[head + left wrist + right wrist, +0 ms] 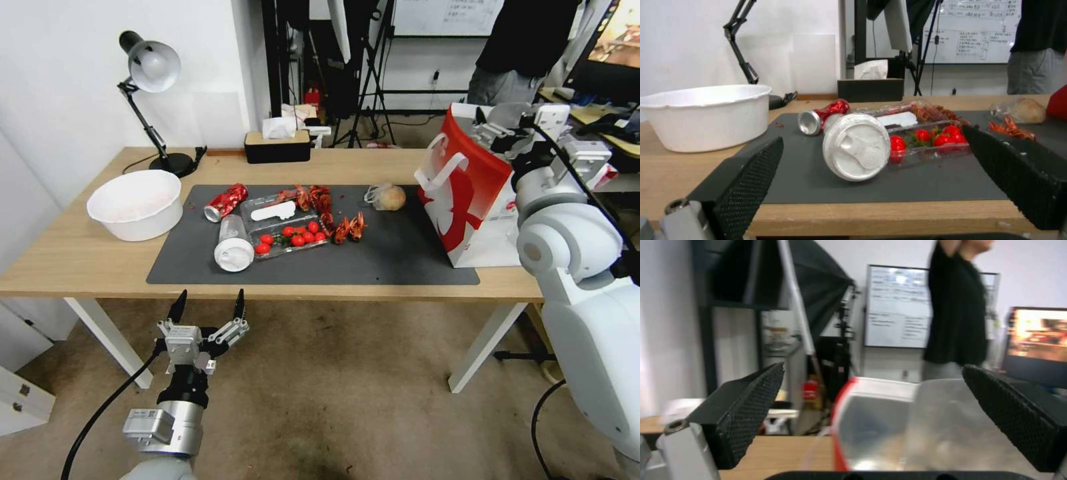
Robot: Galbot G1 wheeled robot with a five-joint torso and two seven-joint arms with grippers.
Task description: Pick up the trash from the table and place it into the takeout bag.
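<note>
The trash lies on the dark grey mat (373, 263) of the table (80, 260): a crushed red can (225, 202), a clear cup with a white lid (233, 244) on its side, red crayfish shells (351, 228) and a small clear bag (385, 197). The left wrist view looks at the cup's lid (857, 151) head-on, with the can (818, 116) behind it. My left gripper (207, 307) is open, low in front of the table's near edge. The red-and-white takeout bag (467, 200) stands at the mat's right end. My right gripper (497, 130) is open above its silvery opening (907, 426).
A clear tray of red tomatoes (288, 233) sits among the trash. A white round bowl (137, 203) stands left of the mat, a desk lamp (152, 73) and a black tissue box (277, 145) at the back. A person (520, 47) stands behind the table.
</note>
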